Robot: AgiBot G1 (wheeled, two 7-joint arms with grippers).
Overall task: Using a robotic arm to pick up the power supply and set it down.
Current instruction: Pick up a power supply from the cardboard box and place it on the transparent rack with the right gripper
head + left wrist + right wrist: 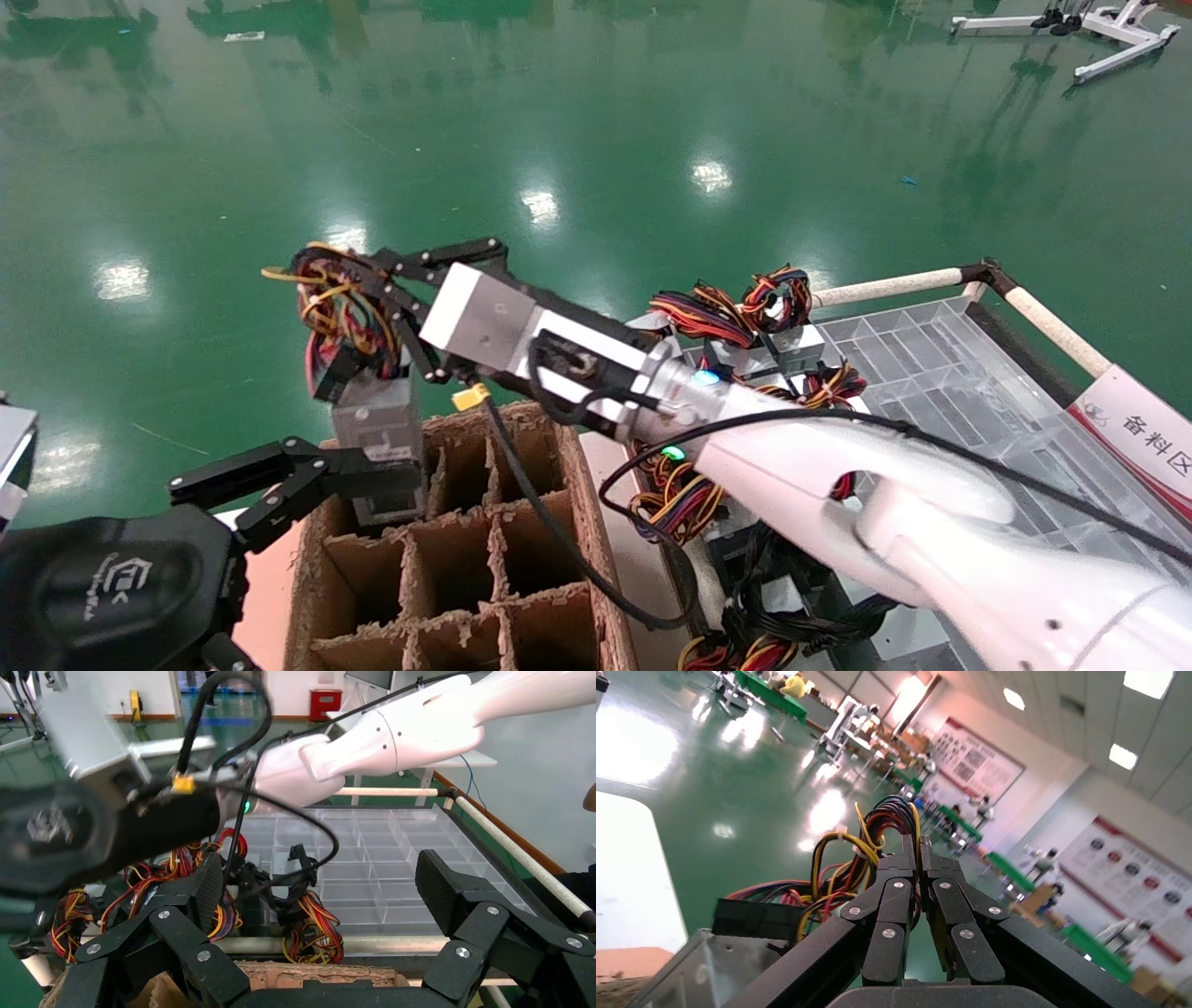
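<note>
My right gripper (372, 284) is shut on the looped red, yellow and black wires (340, 312) of a power supply. Its silver-grey box (377, 424) hangs below, at the far left corner of a cardboard divider box (568, 494). In the right wrist view the gripper (916, 846) pinches the wires (835, 860), with the metal box (715, 969) beneath. The white robotic arm (838, 475) reaches in from the right. My left gripper (326, 466) stands open at the lower left, one finger close beside the hanging box. Nothing lies between the left gripper's (323, 896) fingers (446, 888).
A clear compartment tray (941, 373) on a rack with padded rails (894, 284) stands to the right. Several more power supplies with coloured wires (736, 317) sit at its near side. Green floor lies beyond. The cardboard cells (456, 550) look empty.
</note>
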